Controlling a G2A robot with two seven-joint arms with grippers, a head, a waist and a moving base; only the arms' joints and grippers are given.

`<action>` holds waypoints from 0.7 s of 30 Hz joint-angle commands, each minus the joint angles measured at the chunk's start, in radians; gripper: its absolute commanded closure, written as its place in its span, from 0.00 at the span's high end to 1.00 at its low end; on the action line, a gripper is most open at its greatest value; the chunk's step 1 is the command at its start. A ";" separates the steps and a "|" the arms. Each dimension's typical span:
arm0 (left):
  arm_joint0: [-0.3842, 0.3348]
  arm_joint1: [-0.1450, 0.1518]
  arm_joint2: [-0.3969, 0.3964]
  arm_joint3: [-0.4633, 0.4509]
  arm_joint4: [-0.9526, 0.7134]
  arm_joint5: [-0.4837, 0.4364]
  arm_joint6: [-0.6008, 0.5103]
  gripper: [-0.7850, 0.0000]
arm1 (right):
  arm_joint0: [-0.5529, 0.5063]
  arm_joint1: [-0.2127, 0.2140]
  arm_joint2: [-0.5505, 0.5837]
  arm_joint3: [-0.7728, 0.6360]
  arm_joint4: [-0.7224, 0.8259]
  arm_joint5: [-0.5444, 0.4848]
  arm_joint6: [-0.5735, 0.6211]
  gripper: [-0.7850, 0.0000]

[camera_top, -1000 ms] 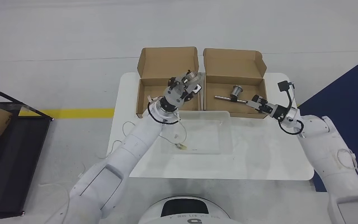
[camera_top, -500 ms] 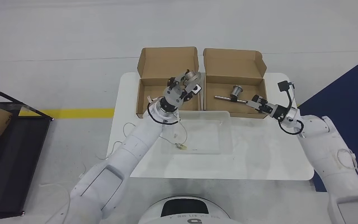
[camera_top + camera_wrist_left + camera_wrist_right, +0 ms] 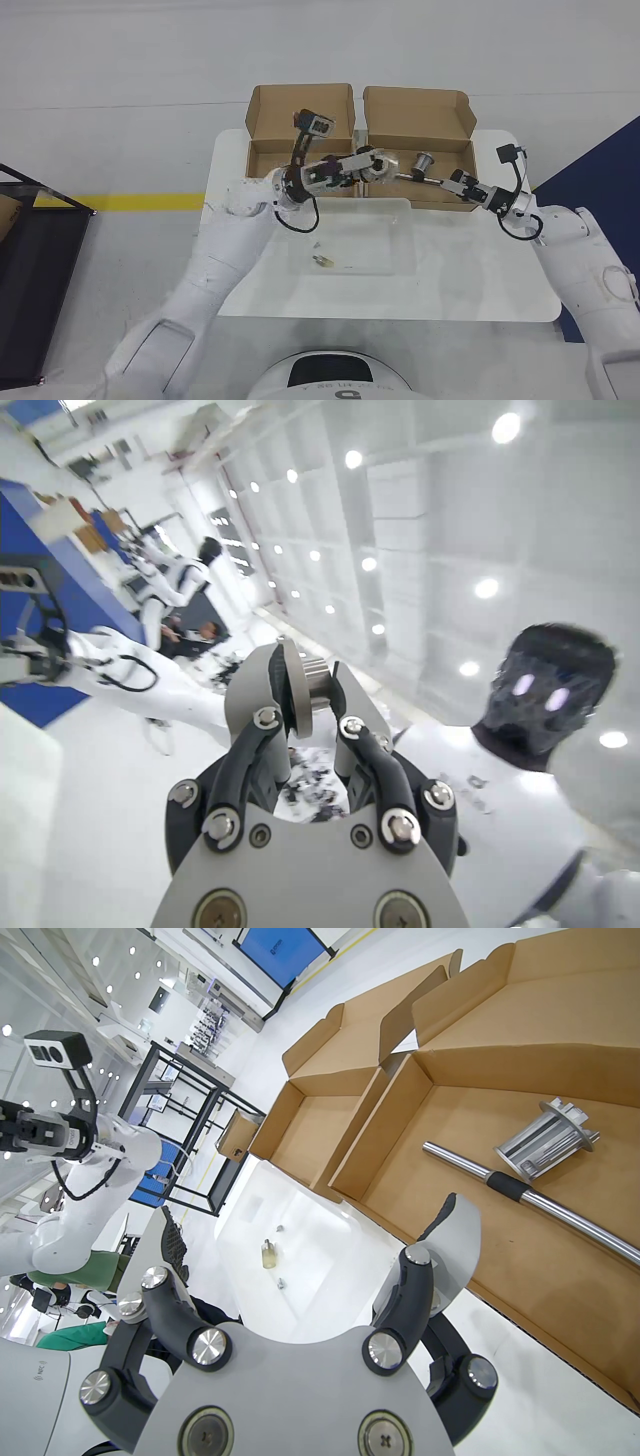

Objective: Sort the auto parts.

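Your left end effector [image 3: 307, 680] is clenched on a flanged metal part [image 3: 299, 700], with the disc pinched between its pads. From above, it hangs over the left end of the right cardboard box [image 3: 415, 110].

Your right end effector [image 3: 310, 1218] is released, jaws spread wide. It sits at the near right edge of that same box, just beside one end of a steel rod [image 3: 525, 1193] lying on the box floor. A finned aluminium cylinder [image 3: 547, 1140] lies on its side just beyond the rod.

The left cardboard box [image 3: 300, 105] stands side by side with the right one, and both sit along the far edge of the white counter [image 3: 500, 280]. A clear tray [image 3: 370, 235] lies mid-counter, just near of the boxes. On it you have a small pale cylinder [image 3: 269, 1254] and two tiny fasteners [image 3: 281, 1284].

Around the counter the floor [image 3: 120, 80] is pale grey. A yellow line [image 3: 130, 202] and a black rack [image 3: 30, 260] are to the left, and a blue panel [image 3: 610, 170] is to the right.
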 commanded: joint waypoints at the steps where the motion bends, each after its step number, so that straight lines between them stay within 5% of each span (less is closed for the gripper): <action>1: 0.034 0.016 -0.014 -0.059 0.230 -0.083 0.085 0.00 | 0.000 0.000 0.000 0.000 0.000 0.000 0.000 1.00; 6: 0.072 0.040 -0.039 -0.118 0.503 -0.204 0.207 0.00 | 0.000 0.000 0.000 0.000 0.000 0.000 0.000 1.00; 12: 0.084 0.055 -0.043 -0.124 0.534 -0.231 0.245 0.00 | 0.000 0.000 0.000 0.000 0.000 0.000 0.000 1.00; 17: 0.070 0.060 -0.008 -0.074 0.273 -0.166 0.191 0.00 | 0.000 0.000 0.000 0.000 0.000 0.000 0.000 1.00; 21: 0.016 0.062 0.009 0.056 0.024 -0.069 0.072 0.00 | 0.000 0.000 0.000 0.000 0.000 0.000 0.000 1.00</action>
